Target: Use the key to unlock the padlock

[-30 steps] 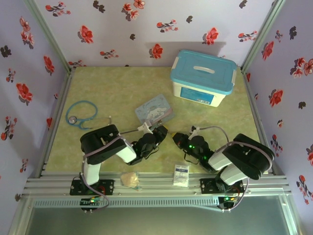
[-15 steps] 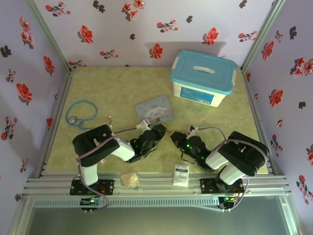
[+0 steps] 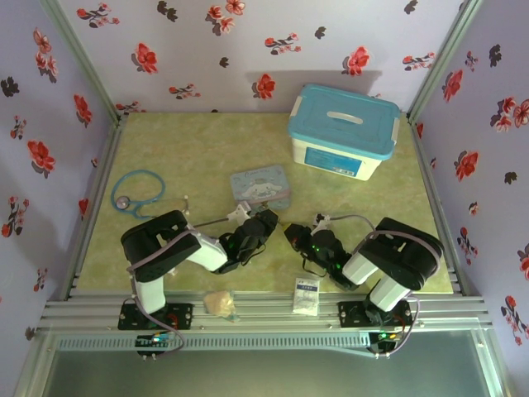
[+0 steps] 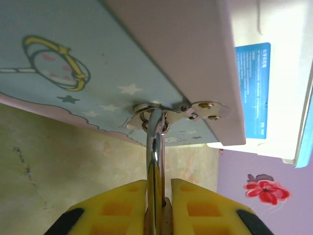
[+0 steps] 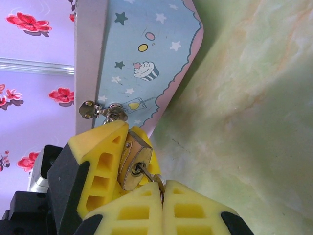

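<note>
Pinched almost closed between the yellow fingers of the left end effector (image 4: 157,188): the tiny brass-gold, square-bodied padlock (image 5: 133,164), its thin silvery shackle (image 4: 155,142) running up to the small metal hasp (image 4: 154,110) on the light blue, cartoon-printed tin (image 5: 146,58). Squeezed fully shut in the right end effector (image 5: 162,192): the ring end of the thin silvery-grey metal key (image 5: 145,172), blade pushed into the padlock's keyhole. Held just beside the tin's scalloped pink edge, over the pale green marbled surface (image 5: 244,122). From above, tip to tip near the surface's middle; well behind, far right, a white plastic storage box (image 3: 343,136) with turquoise lid.
</note>
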Available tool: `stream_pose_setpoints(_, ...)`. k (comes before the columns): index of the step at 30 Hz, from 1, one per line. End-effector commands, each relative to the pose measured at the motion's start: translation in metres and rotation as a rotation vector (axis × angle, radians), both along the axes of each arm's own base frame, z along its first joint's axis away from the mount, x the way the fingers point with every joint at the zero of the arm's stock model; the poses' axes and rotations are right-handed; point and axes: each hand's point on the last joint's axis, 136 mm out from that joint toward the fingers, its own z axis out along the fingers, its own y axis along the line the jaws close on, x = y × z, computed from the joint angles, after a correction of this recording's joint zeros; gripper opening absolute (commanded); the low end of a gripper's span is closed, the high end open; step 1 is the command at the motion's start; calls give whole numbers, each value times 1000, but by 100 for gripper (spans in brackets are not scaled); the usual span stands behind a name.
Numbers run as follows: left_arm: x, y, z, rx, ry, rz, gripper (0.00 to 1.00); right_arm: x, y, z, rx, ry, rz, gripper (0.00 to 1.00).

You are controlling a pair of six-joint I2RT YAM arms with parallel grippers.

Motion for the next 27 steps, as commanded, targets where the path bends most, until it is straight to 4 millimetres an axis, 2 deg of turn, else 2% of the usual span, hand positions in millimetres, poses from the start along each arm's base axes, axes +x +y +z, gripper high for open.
stream_pose_setpoints(1,-24,-54,54,-250,-28,-181,0,0,36,55,164,-119,102,0)
stream_pose_setpoints(6,-23,-52,57,-248,-44,-175,0,-3,31,58,145,-152,103,0)
stream_pose_setpoints(12,-27,-53,57,-245,-43,-201,0,0,12,39,118,-99,173,0)
stream_pose_setpoints(15,-28,-49,52,-228,-42,-197,0,-5,6,39,108,-104,222,0)
stream_pose_setpoints(19,-23,-44,45,-161,-65,-182,0,-18,-2,24,45,-43,270,0)
stream_pose_setpoints(22,-20,-44,41,-131,-70,-183,0,-29,-12,5,-52,43,283,0)
stream_pose_setpoints(24,-19,-44,38,-127,-68,-181,0,-32,-22,6,-106,50,283,0)
stream_pose_setpoints(27,-20,-45,34,-135,-64,-183,0,-33,-40,17,-140,44,272,0)
